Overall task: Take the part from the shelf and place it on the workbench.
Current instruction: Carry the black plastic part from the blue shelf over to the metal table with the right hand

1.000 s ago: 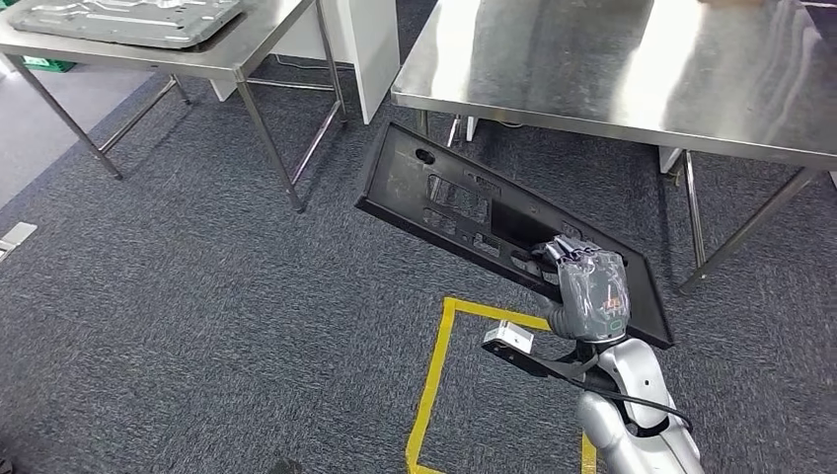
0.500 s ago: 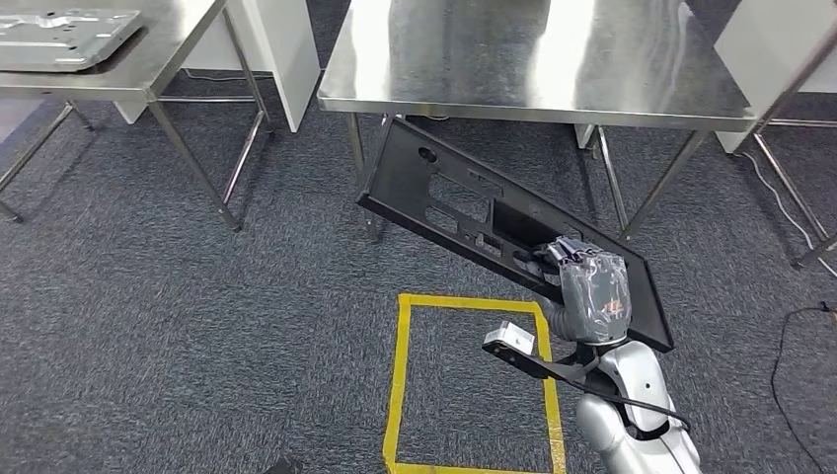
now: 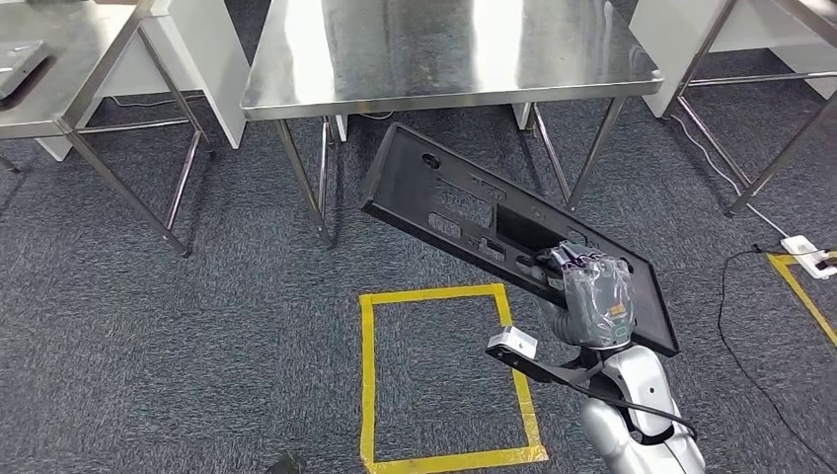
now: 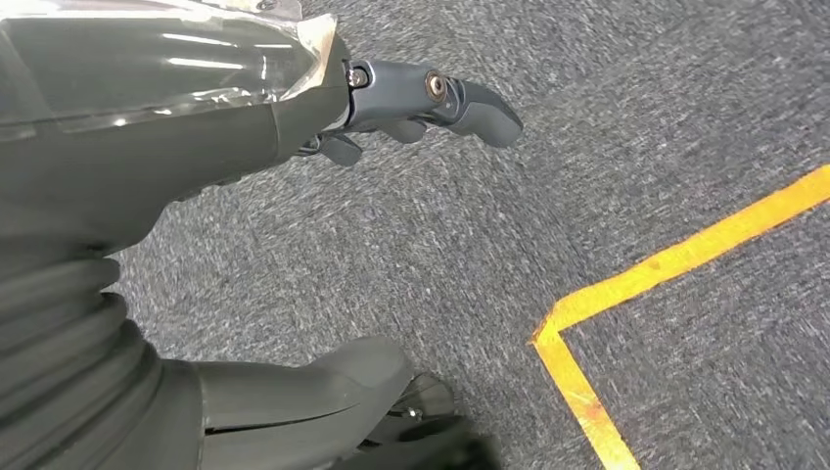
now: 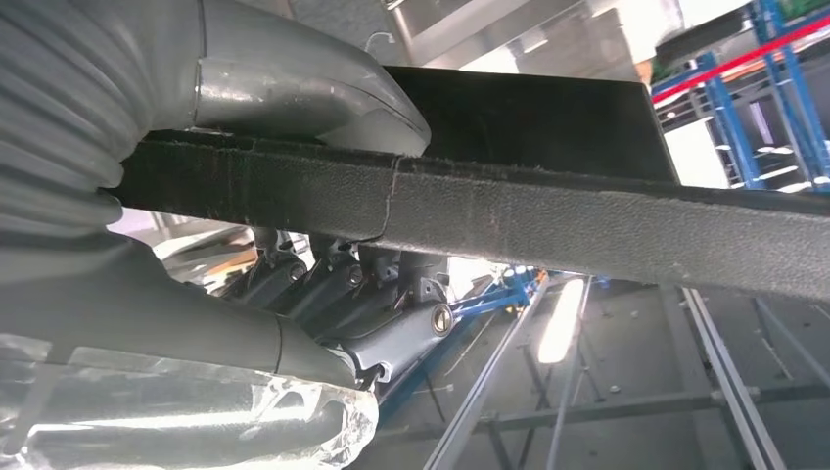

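Right hand (image 3: 595,301) is gripping the black part (image 3: 464,212) at its near right end, tilted before the workbench (image 3: 444,49). Right wrist view is showing thumb (image 5: 303,93) clamping its edge. Left hand (image 4: 245,147) is hanging empty, fingers apart, over carpet beside yellow floor tape (image 4: 675,259).

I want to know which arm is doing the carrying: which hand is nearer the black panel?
Right. The right hand grips the black panel at its near end; the left hand hangs over the carpet, holding nothing.
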Available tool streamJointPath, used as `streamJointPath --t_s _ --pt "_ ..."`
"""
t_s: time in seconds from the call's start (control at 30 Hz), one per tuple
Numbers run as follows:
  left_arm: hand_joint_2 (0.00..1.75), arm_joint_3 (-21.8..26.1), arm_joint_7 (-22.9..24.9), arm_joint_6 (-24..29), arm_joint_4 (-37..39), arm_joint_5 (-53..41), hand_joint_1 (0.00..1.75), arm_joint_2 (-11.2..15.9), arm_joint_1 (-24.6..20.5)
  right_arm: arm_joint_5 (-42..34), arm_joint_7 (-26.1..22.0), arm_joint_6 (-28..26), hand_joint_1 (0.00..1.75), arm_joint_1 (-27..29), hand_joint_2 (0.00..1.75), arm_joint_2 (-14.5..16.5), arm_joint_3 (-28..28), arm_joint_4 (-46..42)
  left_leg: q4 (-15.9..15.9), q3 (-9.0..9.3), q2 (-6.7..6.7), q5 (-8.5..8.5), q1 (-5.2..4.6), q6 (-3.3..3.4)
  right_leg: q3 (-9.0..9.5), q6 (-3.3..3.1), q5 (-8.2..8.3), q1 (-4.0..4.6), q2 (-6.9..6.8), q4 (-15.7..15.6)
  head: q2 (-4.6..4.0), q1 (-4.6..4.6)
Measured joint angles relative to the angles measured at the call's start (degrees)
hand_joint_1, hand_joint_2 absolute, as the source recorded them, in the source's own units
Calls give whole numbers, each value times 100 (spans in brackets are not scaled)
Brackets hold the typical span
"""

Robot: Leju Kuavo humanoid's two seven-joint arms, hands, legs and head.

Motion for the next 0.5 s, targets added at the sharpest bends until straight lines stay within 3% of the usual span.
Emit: streamJointPath --t_s 0.03,0.07,0.13,0.17,0.23,0.3,0.33,0.37,0.43,0.5 --pt "175 0 5 4 0 0 0 1 1 16 1 0 150 0 175 -2 0 0 -21 7 -5 76 1 15 0 -4 4 3 32 -1 0 3" --pt "175 0 9 10 0 0 0 2 1 28 1 0 150 -3 175 -3 0 -1 -276 128 -17 255 -3 48 7 -8 8 6 58 -6 0 5" --pt "175 -1 15 21 -1 -1 0 13 -1 43 1 0 150 -12 175 -1 -1 -9 -1138 549 -118 693 -31 186 31 -4 31 -3 99 -45 0 8" --pt "175 -1 15 26 -1 -1 0 21 -1 46 1 0 150 -22 175 0 -1 -14 -1484 712 -179 833 -50 254 30 13 55 -19 110 -71 0 6" --pt "175 -1 16 30 1 -2 0 37 1 46 1 0 150 -32 175 6 0 -19 -1768 827 -263 919 -98 340 2 81 112 -68 127 -114 0 2" --pt "175 -2 17 26 2 -1 0 32 1 49 1 -5 150 -22 175 7 -1 -20 -1902 863 -227 999 -120 379 -17 154 150 -64 140 -163 0 -9" --pt "175 -2 17 25 2 -1 0 28 1 50 1 -9 150 -19 175 2 -2 -22 -2002 902 -192 1054 -115 402 -59 154 101 -37 127 -109 0 -10" --pt "175 -3 22 23 2 2 0 25 -1 51 1 -13 150 -22 175 -2 -4 -24 -2092 934 -150 1105 -110 419 -154 127 -13 -5 109 79 0 -4" --pt "175 -2 48 13 2 5 0 23 -2 51 1 -17 150 -16 175 -7 -6 -24 -2135 928 -87 1138 -114 422 -514 32 -389 27 69 856 0 31" --pt "175 -1 92 2 2 11 0 23 -1 51 1 -17 150 14 175 -5 -4 -16 -2085 867 -51 1134 -131 414 -809 21 -641 33 62 1559 0 48"
